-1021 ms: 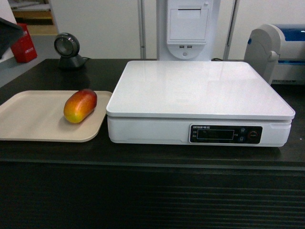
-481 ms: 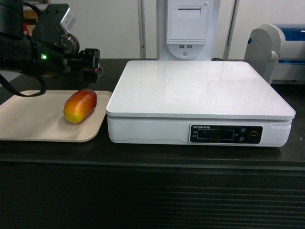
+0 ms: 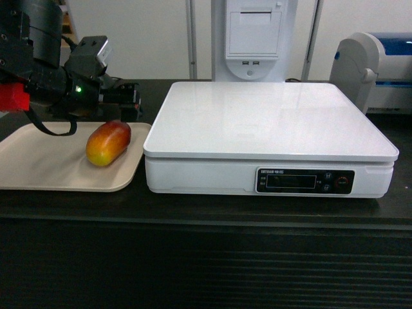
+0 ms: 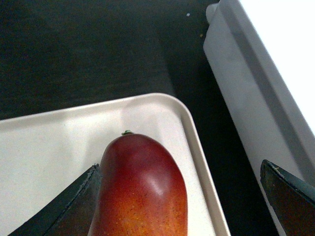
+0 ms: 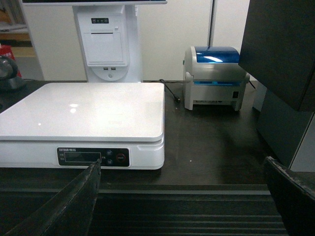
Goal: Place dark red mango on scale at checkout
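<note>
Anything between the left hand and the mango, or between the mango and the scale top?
Nothing visible. The left hand is open just behind the dark red mango on the beige tray, one finger beside it. The route to the scale crosses only the tray rim and the step up to the platform.

Mango [image 4: 142,191] bottom cut off

Tiny print over scale [image 3: 270,138] display, too blurred to read

Dark red mango [image 4: 140,189] on beige tray [image 4: 49,147]; jaws spread wide
</note>
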You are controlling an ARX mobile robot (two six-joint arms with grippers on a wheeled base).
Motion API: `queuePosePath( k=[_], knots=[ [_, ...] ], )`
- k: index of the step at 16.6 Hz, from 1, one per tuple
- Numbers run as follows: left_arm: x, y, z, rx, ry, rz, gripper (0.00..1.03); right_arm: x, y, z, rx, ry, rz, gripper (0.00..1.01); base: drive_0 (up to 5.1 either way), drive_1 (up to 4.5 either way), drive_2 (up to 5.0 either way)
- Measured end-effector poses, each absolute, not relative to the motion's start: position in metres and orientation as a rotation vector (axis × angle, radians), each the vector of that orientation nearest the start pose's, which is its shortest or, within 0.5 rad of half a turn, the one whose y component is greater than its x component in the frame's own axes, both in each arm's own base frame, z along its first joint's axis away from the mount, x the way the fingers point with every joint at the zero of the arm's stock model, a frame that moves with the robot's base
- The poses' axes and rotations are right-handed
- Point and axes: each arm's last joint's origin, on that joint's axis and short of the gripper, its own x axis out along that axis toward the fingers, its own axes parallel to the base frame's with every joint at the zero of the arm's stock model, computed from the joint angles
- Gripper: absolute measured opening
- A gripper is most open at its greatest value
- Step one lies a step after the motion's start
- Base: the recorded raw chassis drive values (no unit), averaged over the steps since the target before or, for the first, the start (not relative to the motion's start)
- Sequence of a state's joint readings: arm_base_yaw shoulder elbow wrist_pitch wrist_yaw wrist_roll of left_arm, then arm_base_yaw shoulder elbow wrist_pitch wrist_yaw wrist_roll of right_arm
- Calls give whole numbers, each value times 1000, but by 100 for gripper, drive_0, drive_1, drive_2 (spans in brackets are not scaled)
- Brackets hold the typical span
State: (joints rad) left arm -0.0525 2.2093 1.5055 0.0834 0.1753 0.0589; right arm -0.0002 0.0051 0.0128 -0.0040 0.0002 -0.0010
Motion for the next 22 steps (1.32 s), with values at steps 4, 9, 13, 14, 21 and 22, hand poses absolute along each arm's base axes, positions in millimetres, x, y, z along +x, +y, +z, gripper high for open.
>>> queuePosePath(
  k=[4, 9, 13, 14, 21, 22],
  knots=[
    [491, -17, 130, 4, 662, -209, 98, 97, 0, 167, -1, -4, 0, 98, 0, 0, 0],
    [491, -14, 113, -11, 741, -229, 98, 97, 0, 167, -1, -4, 0, 98, 0, 0, 0],
    [494, -13, 107, 25, 790, -237, 98, 97, 0, 167, -1, -4, 0, 98, 0, 0, 0],
    [494, -13, 105, 31, 801, -236, 98, 97, 0, 167, -1, -4, 0, 98, 0, 0, 0],
    [493, -11, 102, 58, 810, -245, 64, 97, 0, 167, -1, -4, 0, 98, 0, 0, 0],
    [494, -11, 103, 62, 804, -246, 64, 97, 0, 167, -1, -4, 0, 98, 0, 0, 0]
  ],
)
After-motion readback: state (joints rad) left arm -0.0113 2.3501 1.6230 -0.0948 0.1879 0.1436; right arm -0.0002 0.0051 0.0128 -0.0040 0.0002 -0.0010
